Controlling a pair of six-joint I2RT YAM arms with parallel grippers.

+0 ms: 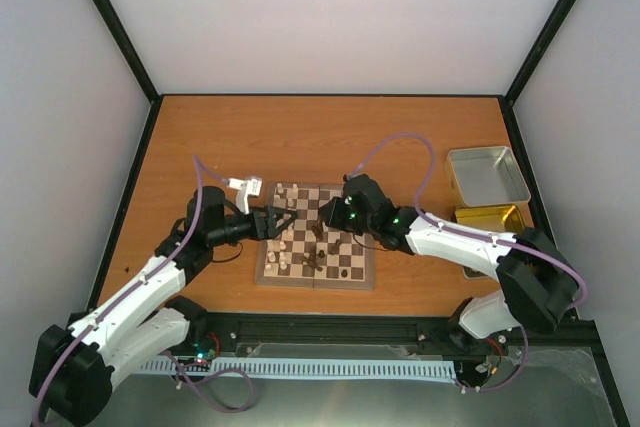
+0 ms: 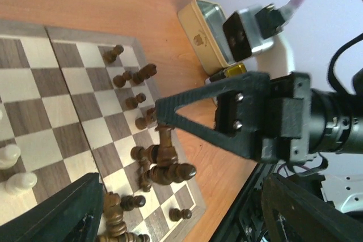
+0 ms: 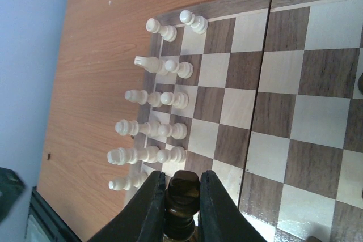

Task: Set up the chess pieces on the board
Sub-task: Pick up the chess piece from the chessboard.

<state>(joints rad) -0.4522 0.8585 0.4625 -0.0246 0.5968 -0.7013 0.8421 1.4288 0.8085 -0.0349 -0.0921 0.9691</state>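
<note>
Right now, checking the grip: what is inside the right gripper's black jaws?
A dark brown wooden chess piece, clamped in the right gripper, rounded head showing. Its base is hidden by the fingers, so the type is unclear.

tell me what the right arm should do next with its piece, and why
Probably carry it to a free square on the dark side of the board and stand it there. The right gripper is shut on a dark piece, the white pieces stand in rows, while other dark pieces sit jumbled.
</note>
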